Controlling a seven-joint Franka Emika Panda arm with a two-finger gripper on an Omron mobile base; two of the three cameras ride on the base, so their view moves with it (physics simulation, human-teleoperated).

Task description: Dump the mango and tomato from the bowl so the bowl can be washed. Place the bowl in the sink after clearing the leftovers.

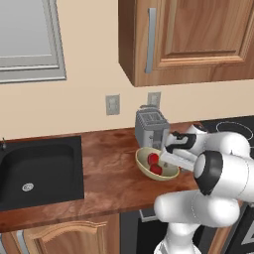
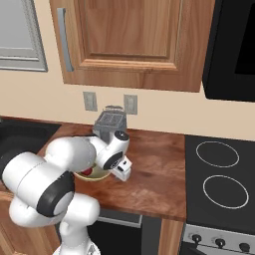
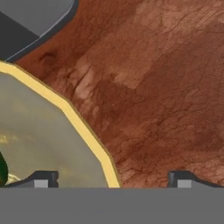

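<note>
Yellowish-olive bowl (image 1: 158,164) sits on wood counter (image 1: 111,168) just in front of toaster (image 1: 151,126), well right of black sink (image 1: 39,171). Gripper (image 3: 113,178) spread open, straddling bowl rim. No readable writing. Two red pieces inside bowl; arm hides bowl's right edge.

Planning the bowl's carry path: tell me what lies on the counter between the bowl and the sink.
Bare wooden counter only: in the left base view nothing stands between the bowl and the sink.
</note>
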